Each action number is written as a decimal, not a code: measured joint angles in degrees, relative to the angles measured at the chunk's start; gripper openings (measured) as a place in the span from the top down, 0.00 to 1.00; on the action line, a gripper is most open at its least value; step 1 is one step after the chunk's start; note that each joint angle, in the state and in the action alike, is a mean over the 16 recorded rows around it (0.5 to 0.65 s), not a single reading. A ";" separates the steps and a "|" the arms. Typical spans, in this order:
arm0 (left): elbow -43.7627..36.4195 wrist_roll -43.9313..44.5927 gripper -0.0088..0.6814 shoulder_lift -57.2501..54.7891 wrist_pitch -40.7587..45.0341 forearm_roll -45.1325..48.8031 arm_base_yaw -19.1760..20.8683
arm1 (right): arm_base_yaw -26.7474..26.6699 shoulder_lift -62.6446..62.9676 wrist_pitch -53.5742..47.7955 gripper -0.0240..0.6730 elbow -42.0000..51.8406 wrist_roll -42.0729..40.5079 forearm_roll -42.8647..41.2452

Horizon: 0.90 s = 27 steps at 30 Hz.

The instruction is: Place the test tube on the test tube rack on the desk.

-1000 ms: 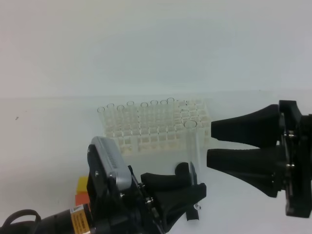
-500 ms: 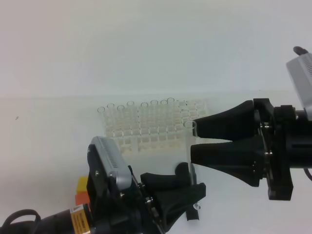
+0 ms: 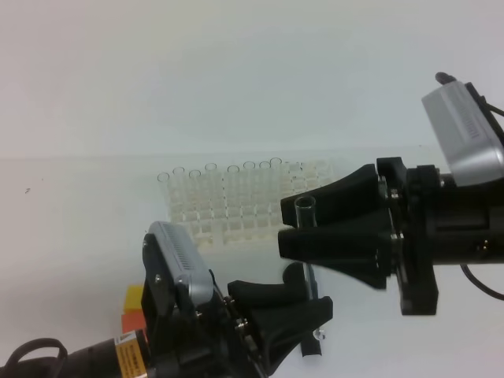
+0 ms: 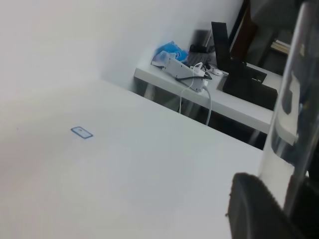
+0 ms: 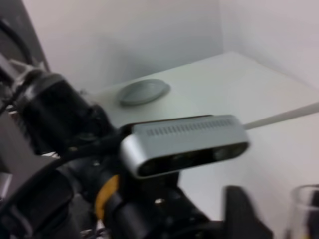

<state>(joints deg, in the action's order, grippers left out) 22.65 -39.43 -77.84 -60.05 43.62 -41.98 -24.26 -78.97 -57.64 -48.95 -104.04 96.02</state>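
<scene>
The test tube (image 3: 305, 211) stands upright in front of the test tube rack (image 3: 236, 224), with my left gripper (image 3: 309, 298) shut on its lower part. Its bottom end hangs high above the desk (image 3: 79, 220). My right gripper (image 3: 285, 227) reaches in from the right, its jaws a little apart on either side of the tube's top, just below the rim. In the left wrist view the test tube (image 4: 294, 99) is a clear blur at the right edge beside a black finger (image 4: 254, 209). The right wrist view catches the test tube's rim (image 5: 305, 206) at the bottom right.
Several clear tubes (image 3: 211, 169) stand in the rack's back rows. Orange and yellow cubes (image 3: 132, 309) lie at the lower left, behind my left arm. The left wrist camera housing (image 5: 184, 144) fills the middle of the right wrist view.
My right gripper has moved left from the right edge until its jaws flank the tube's top, and they have narrowed a little. The left gripper and the tube have not moved.
</scene>
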 joint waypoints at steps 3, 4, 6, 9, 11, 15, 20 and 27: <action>0.00 -0.27 0.97 -0.02 0.03 0.00 0.00 | -0.40 -0.38 0.73 0.62 -0.50 0.18 -0.13; 0.00 -0.44 0.96 -0.03 0.02 -0.01 0.00 | -0.48 -0.47 0.96 0.64 -0.63 0.25 -0.17; 0.00 -1.11 0.93 -0.04 0.01 -0.11 0.00 | -0.57 -0.59 1.45 0.70 -0.83 0.44 -0.27; 0.00 -2.56 0.82 -0.05 0.03 -0.52 0.00 | -0.62 -0.68 2.09 0.76 -1.00 0.64 -0.47; 0.00 -3.58 0.73 -0.06 0.08 -0.91 0.00 | -0.61 -0.70 2.31 0.79 -1.07 0.67 -0.74; 0.00 -6.12 0.56 -0.07 0.12 -1.87 0.01 | -0.62 -0.71 2.38 0.79 -1.18 0.75 -1.46; 0.00 -10.13 0.46 -0.07 -0.01 -2.01 0.06 | -0.64 0.13 3.09 0.79 -1.24 0.96 -2.99; 0.00 -14.16 0.67 -0.05 -1.13 1.83 0.12 | -0.69 5.66 7.76 0.79 -1.25 2.64 -8.09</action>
<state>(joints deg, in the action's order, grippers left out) 22.65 -53.58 -77.88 -61.18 45.46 -41.86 -24.95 -73.31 -49.89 -50.20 -101.39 87.92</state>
